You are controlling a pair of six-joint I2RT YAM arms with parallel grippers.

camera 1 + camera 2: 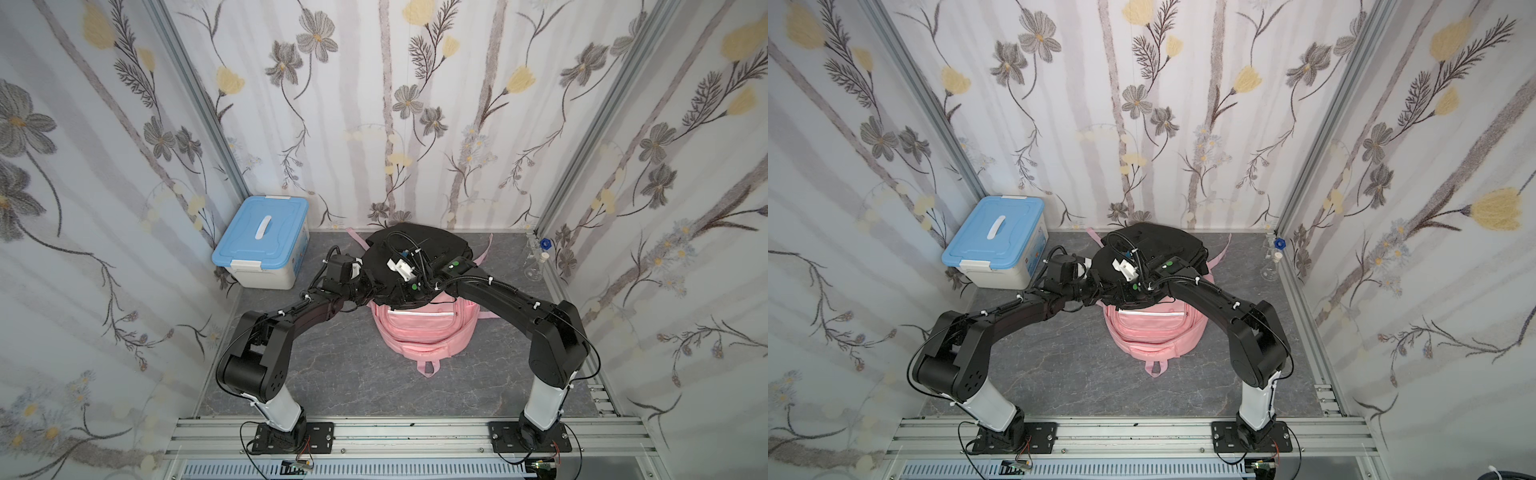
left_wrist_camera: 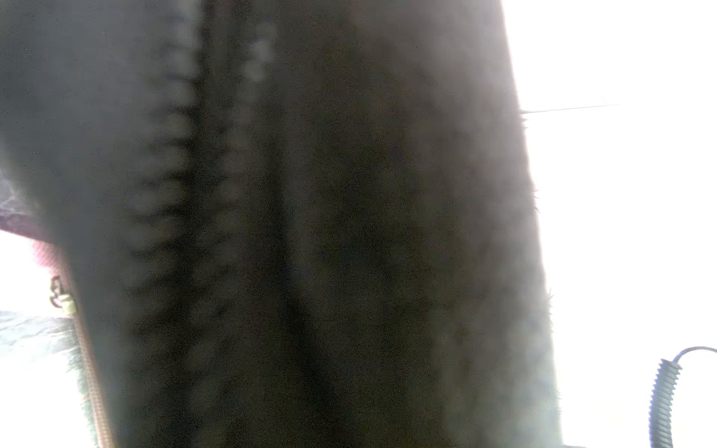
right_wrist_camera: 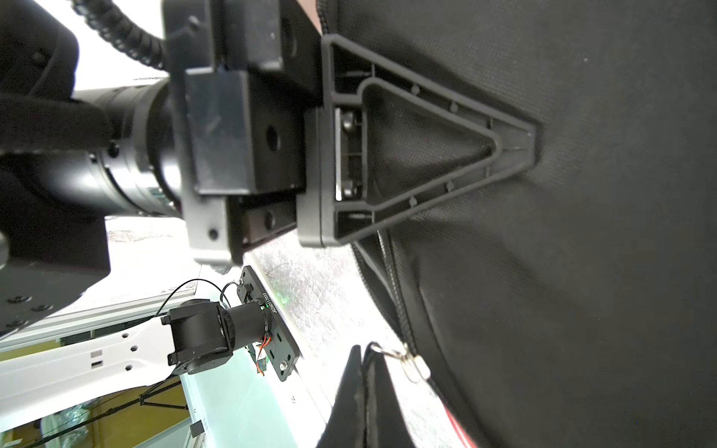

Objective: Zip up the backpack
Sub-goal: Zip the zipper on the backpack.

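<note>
A pink backpack point(image 1: 422, 332) lies on the grey table in both top views, its black upper part point(image 1: 415, 241) lifted toward the back wall. Both arms meet over it. In the right wrist view my right gripper point(image 3: 364, 349) is shut, with the metal zipper pull point(image 3: 413, 364) at its fingertips beside the black zipper track. The same view shows my left gripper point(image 3: 535, 143) with its triangular finger point(image 3: 426, 143) pressed into the black fabric. Dark blurred fabric fills the left wrist view, hiding the left jaws; a zipper pull point(image 2: 62, 298) shows at its edge.
A white box with a blue lid point(image 1: 262, 245) stands at the back left of the table. A glass flask point(image 1: 534, 270) and a blue-capped item point(image 1: 545, 243) sit at the back right corner. Flowered walls close three sides.
</note>
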